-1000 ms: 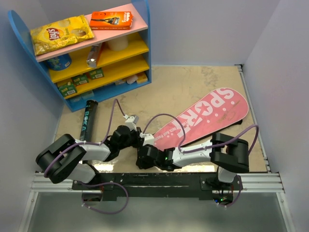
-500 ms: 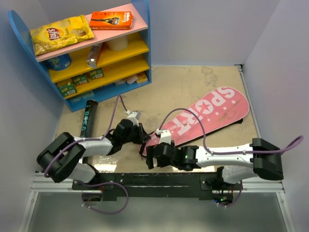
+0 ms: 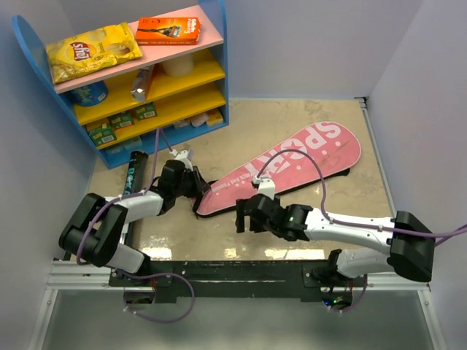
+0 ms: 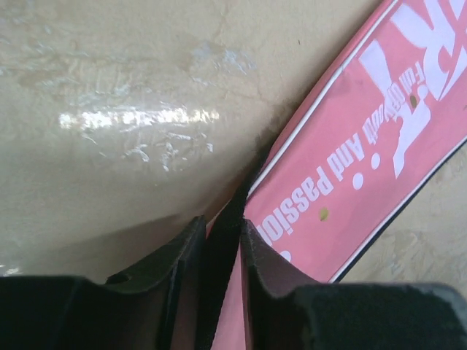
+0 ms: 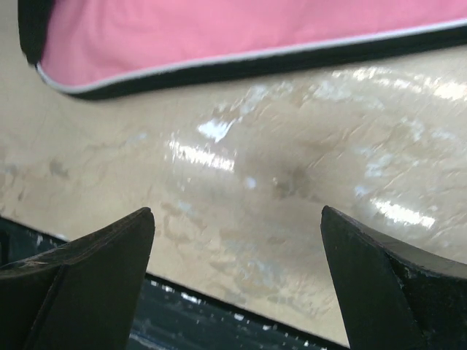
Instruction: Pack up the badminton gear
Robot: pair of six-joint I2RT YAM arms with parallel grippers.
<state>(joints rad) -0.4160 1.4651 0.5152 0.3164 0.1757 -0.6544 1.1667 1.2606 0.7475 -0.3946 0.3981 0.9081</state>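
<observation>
Pinching the black-edged narrow end of the pink racket cover point(image 3: 292, 164), my left claw point(image 4: 221, 227) is nearly closed on it. The cover lies slantwise from centre to right of the overhead frame. My right claw point(image 5: 235, 215) gapes wide, empty, over the table point(image 5: 255, 168) just below it.

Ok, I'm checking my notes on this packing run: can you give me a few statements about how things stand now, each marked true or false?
1. The left gripper is closed on the black edging of the pink cover. True.
2. The right gripper grips the cover too. False: it is open over bare table beside the cover.
3. The black tube lies on the table near the blue shelf. True.
4. The yellow chip bag lies on the cover. False: it sits on the shelf's top tier.
</observation>
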